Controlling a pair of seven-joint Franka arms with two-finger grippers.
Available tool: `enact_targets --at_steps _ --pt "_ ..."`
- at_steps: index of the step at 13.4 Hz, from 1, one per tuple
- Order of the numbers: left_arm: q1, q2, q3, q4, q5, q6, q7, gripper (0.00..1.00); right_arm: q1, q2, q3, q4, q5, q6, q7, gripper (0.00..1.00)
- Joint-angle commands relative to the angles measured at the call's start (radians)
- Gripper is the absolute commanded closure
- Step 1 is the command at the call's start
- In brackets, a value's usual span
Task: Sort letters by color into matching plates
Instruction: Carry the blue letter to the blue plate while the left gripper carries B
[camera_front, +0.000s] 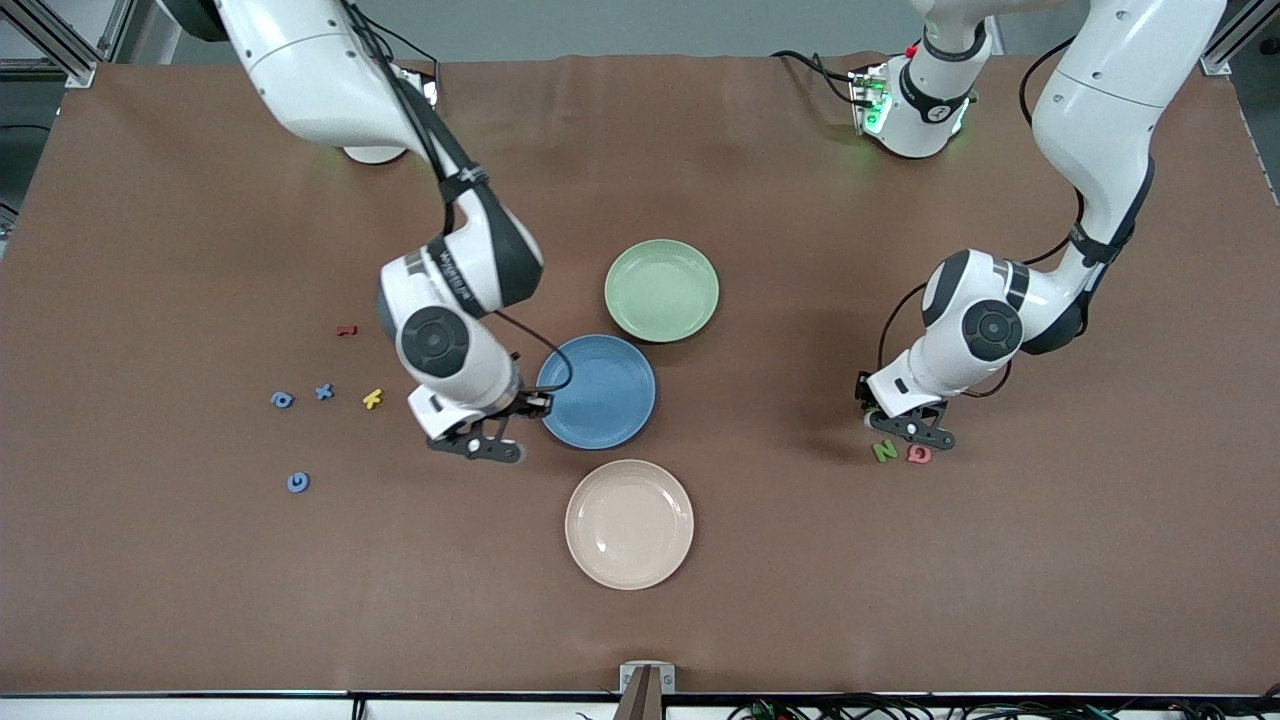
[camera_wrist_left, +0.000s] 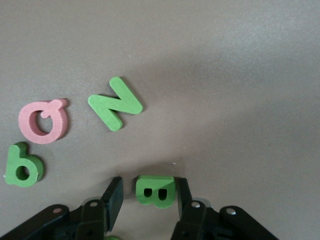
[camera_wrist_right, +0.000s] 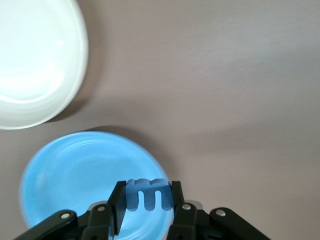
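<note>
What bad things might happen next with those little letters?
The right gripper pinches a blue letter above the blue plate's rim; released here, it may bounce off. The left gripper straddles a green B on the table; closing, it may nudge the green N or miss.

Robotics lab, brown-covered test table (camera_front: 200, 600), aluminium frame rails (camera_front: 60, 50), loose cables (camera_front: 1000, 708)

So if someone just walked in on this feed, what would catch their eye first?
Probably the three plates mid-table: green plate, blue plate, cream plate nearest the front camera. Next, the right gripper holding a blue letter above the blue plate's rim. Then the left gripper, down at the table toward the left arm's end, its fingers either side of a green B, with a green N lying close by.
</note>
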Motion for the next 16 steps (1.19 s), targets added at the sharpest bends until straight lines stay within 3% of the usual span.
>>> enact_targets --at_steps 1,2,3,5,10,16 --pt "-0.006 0.009 0.005 0.006 0.022 -0.004 -0.007 0.52 0.039 0.016 -0.009 -0.004 0.040 0.037 0.024 0.72" --pt "-0.006 0.006 0.005 0.003 0.022 -0.006 -0.007 0.55 0.047 0.031 -0.009 -0.003 0.040 0.046 0.024 0.72" --pt "-0.006 0.002 0.004 0.000 0.022 -0.007 -0.005 0.64 0.059 0.042 -0.009 -0.004 0.042 0.080 0.024 0.72" --pt "-0.009 0.002 0.004 -0.002 0.022 -0.020 -0.010 0.98 0.088 0.066 -0.009 -0.009 0.040 0.131 0.024 0.73" --pt "-0.017 -0.059 -0.038 0.009 0.022 -0.125 -0.072 1.00 0.125 0.114 -0.007 -0.009 0.040 0.172 0.024 0.73" --pt "-0.015 -0.082 -0.228 0.003 0.006 -0.192 -0.460 1.00 0.165 0.138 -0.007 -0.009 0.040 0.212 0.024 0.72"
